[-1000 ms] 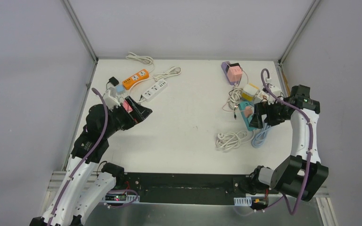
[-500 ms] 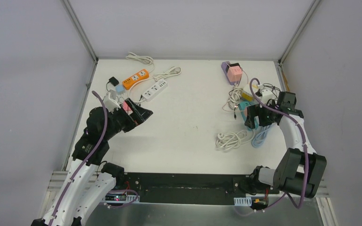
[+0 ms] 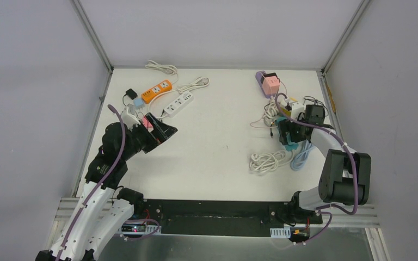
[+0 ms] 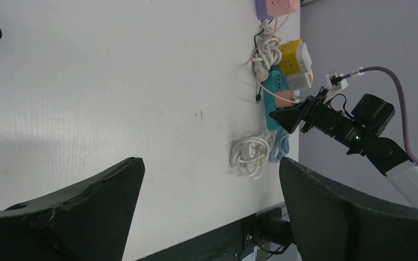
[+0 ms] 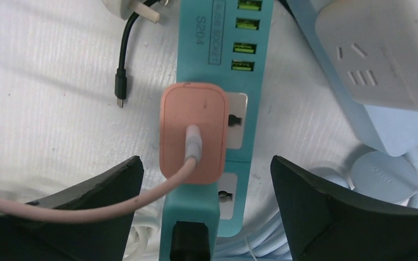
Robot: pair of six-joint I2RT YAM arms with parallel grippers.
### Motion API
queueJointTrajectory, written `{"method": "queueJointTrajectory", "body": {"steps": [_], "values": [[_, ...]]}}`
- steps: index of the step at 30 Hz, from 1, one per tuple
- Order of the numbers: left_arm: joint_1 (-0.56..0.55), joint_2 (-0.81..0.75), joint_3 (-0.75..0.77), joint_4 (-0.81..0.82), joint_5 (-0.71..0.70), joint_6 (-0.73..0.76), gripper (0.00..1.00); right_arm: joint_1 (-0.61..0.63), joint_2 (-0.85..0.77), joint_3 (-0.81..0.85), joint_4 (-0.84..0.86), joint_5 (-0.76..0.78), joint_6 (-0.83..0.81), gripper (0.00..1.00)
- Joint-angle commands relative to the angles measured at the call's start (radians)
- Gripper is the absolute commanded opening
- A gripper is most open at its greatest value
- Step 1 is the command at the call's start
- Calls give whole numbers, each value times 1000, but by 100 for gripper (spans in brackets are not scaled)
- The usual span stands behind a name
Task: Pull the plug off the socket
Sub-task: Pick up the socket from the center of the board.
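Pink rounded plastic plug (image 5: 194, 133) sits in the teal socket strip (image 5: 193, 60), squarely inside my right pincer (image 5: 204, 163), fingers wide open, not touching.

The top view looks steeply down from above and behind the arm bases, taking in the whole white worktop (image 3: 223, 147) from afar. The left wrist view looks out past the left pincer (image 4: 209, 163) across that worktop toward its right side, from a distance. It shares with the top view the teal power strip (image 4: 272, 89), the coiled white cable (image 4: 249, 156) and the right arm (image 4: 359, 130). The right wrist view faces straight down, very close, onto that strip, the right pincer (image 5: 205, 160) framing its pink plug (image 5: 177, 119).
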Motion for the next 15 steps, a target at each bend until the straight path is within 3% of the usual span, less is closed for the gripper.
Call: {"method": "queueJointTrajectory", "body": {"steps": [1,8,15], "values": [[-6,-3,6,48,15,-24,99,22,6,1,102,101,12,89],[-6,3,4,58,12,-30,99,54,3,-31,59,132,-67,81],[-6,19,5,67,16,-28,99,61,48,12,-41,110,-74,66]]}}
